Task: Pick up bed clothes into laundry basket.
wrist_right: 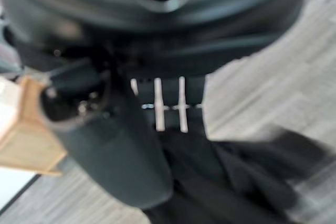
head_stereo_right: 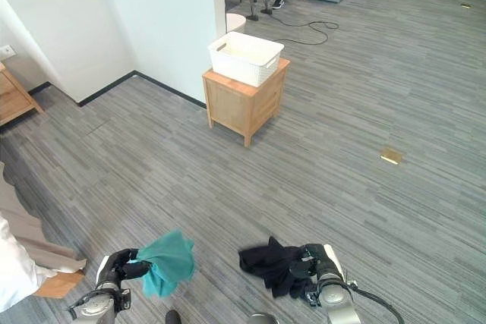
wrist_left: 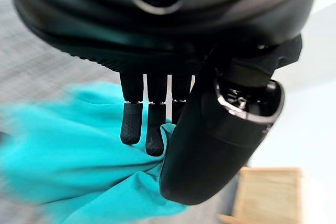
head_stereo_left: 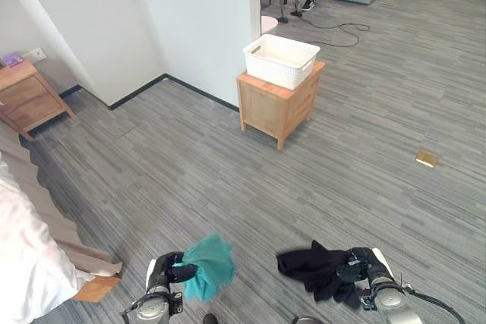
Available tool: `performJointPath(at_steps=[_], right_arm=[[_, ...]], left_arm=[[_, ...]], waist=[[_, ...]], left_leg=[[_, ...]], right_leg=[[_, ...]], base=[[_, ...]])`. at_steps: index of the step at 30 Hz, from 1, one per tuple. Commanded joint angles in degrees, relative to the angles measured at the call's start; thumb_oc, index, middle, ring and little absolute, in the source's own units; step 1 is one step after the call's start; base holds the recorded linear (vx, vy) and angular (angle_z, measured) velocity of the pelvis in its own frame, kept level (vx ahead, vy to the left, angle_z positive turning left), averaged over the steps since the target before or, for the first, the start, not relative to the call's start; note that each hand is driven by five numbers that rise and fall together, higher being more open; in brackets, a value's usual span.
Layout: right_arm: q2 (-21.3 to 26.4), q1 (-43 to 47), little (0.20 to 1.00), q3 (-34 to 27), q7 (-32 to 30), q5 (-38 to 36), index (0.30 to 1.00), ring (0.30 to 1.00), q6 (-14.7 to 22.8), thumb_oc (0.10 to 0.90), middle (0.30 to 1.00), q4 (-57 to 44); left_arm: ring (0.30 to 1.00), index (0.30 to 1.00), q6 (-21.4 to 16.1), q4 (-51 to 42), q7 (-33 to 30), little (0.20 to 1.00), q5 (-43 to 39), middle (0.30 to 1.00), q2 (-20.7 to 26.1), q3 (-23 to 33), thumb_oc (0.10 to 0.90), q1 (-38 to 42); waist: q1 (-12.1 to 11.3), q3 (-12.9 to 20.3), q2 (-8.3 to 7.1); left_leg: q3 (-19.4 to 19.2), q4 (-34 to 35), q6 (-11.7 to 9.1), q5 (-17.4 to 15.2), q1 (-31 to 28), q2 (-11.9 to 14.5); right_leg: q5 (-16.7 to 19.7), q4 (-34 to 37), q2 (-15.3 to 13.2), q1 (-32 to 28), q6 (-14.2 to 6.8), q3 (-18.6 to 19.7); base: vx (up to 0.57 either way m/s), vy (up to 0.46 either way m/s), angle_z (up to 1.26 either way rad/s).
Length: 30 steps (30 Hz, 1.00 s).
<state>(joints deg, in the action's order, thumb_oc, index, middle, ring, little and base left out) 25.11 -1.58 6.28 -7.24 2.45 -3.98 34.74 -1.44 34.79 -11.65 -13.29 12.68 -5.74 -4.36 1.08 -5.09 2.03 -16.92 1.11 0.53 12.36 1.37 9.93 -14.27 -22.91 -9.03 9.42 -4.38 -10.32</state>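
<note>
My left hand (head_stereo_left: 176, 269) is shut on a teal cloth (head_stereo_left: 208, 265) that hangs above the floor at the bottom left of centre; in the left wrist view its fingers (wrist_left: 140, 124) and thumb pinch the teal cloth (wrist_left: 68, 150). My right hand (head_stereo_left: 358, 265) is shut on a black garment (head_stereo_left: 313, 269), bunched at the bottom right; the right wrist view shows the black garment (wrist_right: 231, 177) under its fingers. The white laundry basket (head_stereo_left: 280, 59) stands on a small wooden cabinet (head_stereo_left: 275, 104) some way ahead.
A bed (head_stereo_left: 26, 252) with white bedding lies at the left edge. A wooden nightstand (head_stereo_left: 29, 96) stands against the wall at far left. A white wall corner (head_stereo_left: 197, 28) rises behind the cabinet. A small tan object (head_stereo_left: 426, 158) lies on the floor at right.
</note>
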Motion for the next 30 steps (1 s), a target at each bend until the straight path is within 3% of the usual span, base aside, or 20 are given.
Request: performJointPath(at_steps=[1, 5, 6, 7, 8, 12, 15, 20, 21, 23, 25, 27, 28, 30], right_arm=[[3.5, 11.7, 0.300, -0.9, -2.6, 1.3, 0.300, 0.300, 8.3, 0.400, 0.300, -9.3], [3.5, 11.7, 0.300, -0.9, -2.6, 1.3, 0.300, 0.300, 8.3, 0.400, 0.300, -9.3], [7.3, 15.0, 0.300, -0.3, -4.6, 2.5, 0.300, 0.300, 9.7, 0.400, 0.300, -15.7], [7.9, 16.5, 0.300, -0.5, -5.3, 3.2, 0.300, 0.300, 9.5, 0.400, 0.300, -16.4], [8.8, 18.3, 0.300, -0.7, -6.5, 3.8, 0.300, 0.300, 9.6, 0.400, 0.300, -16.5], [10.3, 20.1, 0.300, -1.6, -7.9, 5.9, 0.300, 0.300, 9.5, 0.400, 0.300, -18.7], [10.4, 22.1, 0.300, -1.2, -9.1, 8.0, 0.300, 0.300, 9.4, 0.400, 0.300, -19.9], [9.0, 24.9, 0.300, 0.0, -9.2, 9.0, 0.300, 0.300, 8.6, 0.400, 0.300, -21.1], [8.0, 25.3, 0.300, 0.2, -9.2, 9.5, 0.300, 0.300, 8.5, 0.400, 0.300, -22.1], [6.3, 25.1, 0.300, 0.5, -9.1, 10.6, 0.300, 0.300, 8.5, 0.400, 0.300, -23.6], [5.0, 26.0, 0.300, 0.7, -9.3, 11.9, 0.300, 0.300, 8.0, 0.400, 0.300, -25.0], [5.0, 26.0, 0.300, 0.6, -9.3, 12.0, 0.300, 0.300, 8.0, 0.400, 0.300, -25.1], [4.3, 28.1, 0.300, 1.0, -10.7, 12.6, 0.300, 0.300, 7.7, 0.400, 0.300, -25.7], [5.6, 32.3, 0.300, 1.0, -12.2, 12.6, 0.300, 0.300, 7.2, 0.400, 0.300, -26.0]], left_arm=[[0.300, 0.300, -8.4, -10.9, -0.8, 0.300, 1.5, 0.300, 4.7, 2.6, 0.400, 8.1], [0.300, 0.300, -8.4, -10.9, -0.8, 0.300, 1.5, 0.300, 4.7, 2.6, 0.400, 8.1], [0.300, 0.300, -10.2, -16.3, -4.7, 0.300, 5.4, 0.300, 6.7, 2.2, 0.400, 10.1], [0.300, 0.300, -10.1, -17.3, -5.7, 0.300, 6.1, 0.300, 7.1, 2.7, 0.400, 10.7], [0.300, 0.300, -10.5, -18.5, -6.7, 0.300, 7.0, 0.300, 7.6, 3.5, 0.400, 11.0], [0.300, 0.300, -10.7, -21.1, -7.3, 0.300, 9.9, 0.300, 8.7, 5.3, 0.400, 9.3], [0.300, 0.300, -10.6, -22.9, -8.5, 0.300, 10.5, 0.300, 9.3, 6.1, 0.400, 9.0], [0.300, 0.300, -9.9, -24.4, -9.0, 0.300, 11.4, 0.300, 10.6, 6.6, 0.400, 8.8], [0.300, 0.300, -9.7, -24.5, -8.8, 0.300, 11.7, 0.300, 11.0, 6.7, 0.400, 8.6], [0.300, 0.300, -9.7, -24.8, -8.7, 0.300, 11.9, 0.300, 11.4, 6.6, 0.400, 8.4], [0.300, 0.300, -9.0, -24.5, -8.6, 0.300, 12.3, 0.300, 11.7, 5.7, 0.400, 9.1], [0.300, 0.300, -9.0, -24.5, -8.6, 0.300, 12.3, 0.300, 11.7, 5.7, 0.400, 9.1], [0.300, 0.300, -8.6, -24.3, -9.1, 0.300, 12.9, 0.300, 12.4, 4.2, 0.400, 10.5], [0.300, 0.300, -8.7, -23.9, -8.7, 0.300, 13.0, 0.300, 13.6, 1.8, 0.400, 13.9]], waist=[[0.6, -2.5, -3.80], [0.7, -2.4, -3.80], [-2.6, -5.4, -5.98], [-2.9, -6.1, -5.94], [-3.8, -5.8, -6.32], [-5.9, -3.6, -5.31], [-8.3, -2.8, -5.04], [-10.2, -1.4, -5.27], [-10.7, -0.7, -5.91], [-11.2, 0.0, -7.95], [-10.5, -0.2, -9.38], [-11.0, -0.1, -9.28], [-9.3, -0.8, -8.37], [-6.9, -2.0, -7.38]], left_leg=[[-0.8, -5.9, -9.2, -8.2, -1.0, 4.9], [-0.8, -5.9, -9.2, -8.2, -1.0, 4.9], [1.6, -21.1, -9.3, -4.1, 6.1, 4.2], [2.8, -24.4, -8.4, -6.8, 10.7, 2.1], [0.3, -22.9, -6.8, -9.4, 14.2, -0.8], [-8.5, -9.1, -6.1, -4.4, 14.9, -1.0], [-6.8, -1.7, -6.0, -2.2, 17.6, -0.7], [-3.0, 1.5, -6.4, 2.6, 17.3, 0.8], [-2.8, 1.6, -6.4, 3.8, 16.8, 1.0], [-3.5, 0.9, -4.3, 2.7, 15.0, -0.9], [-4.5, 0.5, -2.2, 0.3, 11.7, -3.0], [-4.9, 0.3, -2.1, 0.3, 11.9, -2.7], [-4.7, 1.9, -0.8, -1.5, 7.8, -3.2], [-3.0, 3.4, -1.2, -5.0, 2.7, -3.9]], right_leg=[[13.8, 26.4, -0.1, -14.9, -3.5, -2.4], [13.8, 26.3, -0.1, -14.8, -3.5, -2.4], [11.1, 25.6, 0.4, -19.1, -0.2, -3.0], [10.5, 25.8, 1.3, -20.0, 0.1, -3.6], [9.8, 26.2, 2.1, -21.0, 0.2, -3.4], [7.3, 26.7, 4.2, -23.7, -0.8, -2.9], [5.6, 27.0, 4.9, -26.2, -1.5, -1.3], [3.7, 26.1, 4.4, -29.1, -2.7, 1.4], [4.3, 25.0, 3.6, -29.5, -3.3, 2.0], [9.0, 19.2, 0.5, -28.5, -5.5, 2.3], [18.3, 9.5, -2.8, -25.2, -9.1, 1.9], [18.7, 9.6, -2.7, -24.9, -9.1, 2.5], [25.8, -0.6, -4.4, -19.5, -9.7, 2.0], [23.5, -2.4, -6.6, -12.1, -8.5, -3.2]], base=[[0.00, -0.077, 0.13], [0.05, -0.095, 0.05], [0.22, -0.462, 0.23], [0.34, -0.539, 0.29], [0.27, -0.164, 0.28], [0.39, 0.046, 0.02], [0.41, 0.091, -0.20], [0.39, 0.127, -0.38], [0.33, 0.134, -0.40], [0.43, 0.202, -0.59], [0.31, 0.181, -0.38], [0.16, 0.148, -0.12], [0.51, 0.331, 0.04], [0.62, 0.288, 0.52]])
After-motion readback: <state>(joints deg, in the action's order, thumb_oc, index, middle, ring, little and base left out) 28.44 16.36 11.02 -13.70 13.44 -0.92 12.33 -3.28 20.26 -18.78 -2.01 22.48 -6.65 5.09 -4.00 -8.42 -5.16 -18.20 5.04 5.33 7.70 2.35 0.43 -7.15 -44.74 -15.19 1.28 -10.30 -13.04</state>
